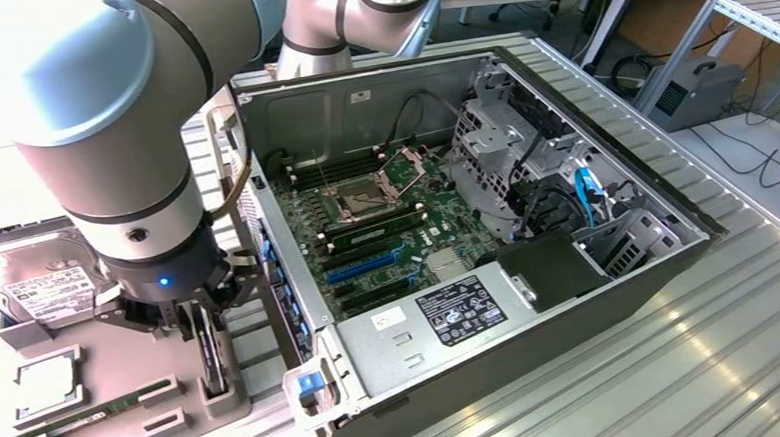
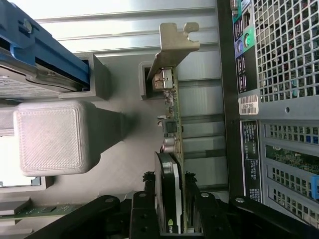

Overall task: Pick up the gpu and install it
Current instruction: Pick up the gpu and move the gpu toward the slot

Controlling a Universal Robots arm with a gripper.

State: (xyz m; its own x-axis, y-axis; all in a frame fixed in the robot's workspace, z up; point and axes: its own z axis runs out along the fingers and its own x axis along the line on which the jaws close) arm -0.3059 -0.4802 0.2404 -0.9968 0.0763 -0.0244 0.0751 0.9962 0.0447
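The gpu (image 1: 212,360) stands on edge in a slot of the grey holder tray (image 1: 116,343), left of the open computer case (image 1: 502,303) in the exterior view. My gripper (image 1: 199,334) hangs straight down over the card. In the wrist view the gpu (image 2: 172,124) runs away from me, its green board edge and dark shroud between my two black fingers (image 2: 149,209) and its silvery end bracket (image 2: 174,42) at the far end by the holder's slot. The gripper (image 2: 172,211) is part open around the gpu, one finger beside each face. The motherboard (image 1: 378,229) lies exposed inside the case, with blue slots (image 1: 366,268).
On the tray lie a hard drive (image 1: 40,287), a square CPU (image 1: 45,382) and a green RAM stick (image 1: 80,417). The case's perforated rear wall (image 2: 279,99) stands close beside the card. A grey block (image 2: 50,137) and a blue-railed drive (image 2: 45,55) sit on the other side.
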